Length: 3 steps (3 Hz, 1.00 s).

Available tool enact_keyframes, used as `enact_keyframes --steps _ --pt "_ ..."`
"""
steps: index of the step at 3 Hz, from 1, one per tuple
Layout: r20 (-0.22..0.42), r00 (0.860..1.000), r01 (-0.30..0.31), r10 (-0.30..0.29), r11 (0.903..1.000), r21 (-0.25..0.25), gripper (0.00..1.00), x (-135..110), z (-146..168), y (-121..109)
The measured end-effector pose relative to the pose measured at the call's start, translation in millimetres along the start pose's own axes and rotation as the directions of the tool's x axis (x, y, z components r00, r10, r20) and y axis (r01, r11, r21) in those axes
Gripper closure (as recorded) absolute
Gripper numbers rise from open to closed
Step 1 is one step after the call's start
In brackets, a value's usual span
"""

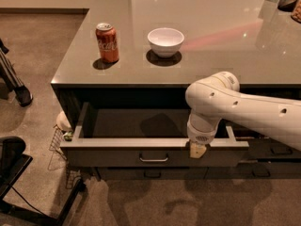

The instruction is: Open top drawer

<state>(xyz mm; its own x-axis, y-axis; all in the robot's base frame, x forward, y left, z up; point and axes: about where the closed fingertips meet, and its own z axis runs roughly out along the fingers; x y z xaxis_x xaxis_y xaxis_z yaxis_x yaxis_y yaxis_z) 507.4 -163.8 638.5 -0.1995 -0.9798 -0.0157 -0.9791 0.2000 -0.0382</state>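
The top drawer (pixel 117 155) stands pulled out from under the counter, its dark grey inside showing and empty. Its flat dark front carries a small metal bar pull (pixel 154 159) at centre. My white arm reaches in from the right and points down. My gripper (pixel 197 149) hangs over the drawer's front rim, right of the pull, its tan tip against the top of the front panel.
On the grey counter (pixel 211 36) stand a red soda can (pixel 107 42) and a white bowl (pixel 165 41). Lower drawers with like pulls (pixel 151 174) sit below. A wire basket (pixel 60 145) is on the floor at left, a black chair base (pixel 19 182) at bottom left.
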Motion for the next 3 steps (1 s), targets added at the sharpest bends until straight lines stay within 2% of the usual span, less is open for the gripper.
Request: enact_keyframes --steps 1,3 --pt "0.006 1.000 -0.018 0.018 0.9998 0.000 1.00 -0.6 2.6 14.1" --pt "0.006 1.000 -0.018 0.018 0.9998 0.000 1.00 -0.6 2.3 14.1"
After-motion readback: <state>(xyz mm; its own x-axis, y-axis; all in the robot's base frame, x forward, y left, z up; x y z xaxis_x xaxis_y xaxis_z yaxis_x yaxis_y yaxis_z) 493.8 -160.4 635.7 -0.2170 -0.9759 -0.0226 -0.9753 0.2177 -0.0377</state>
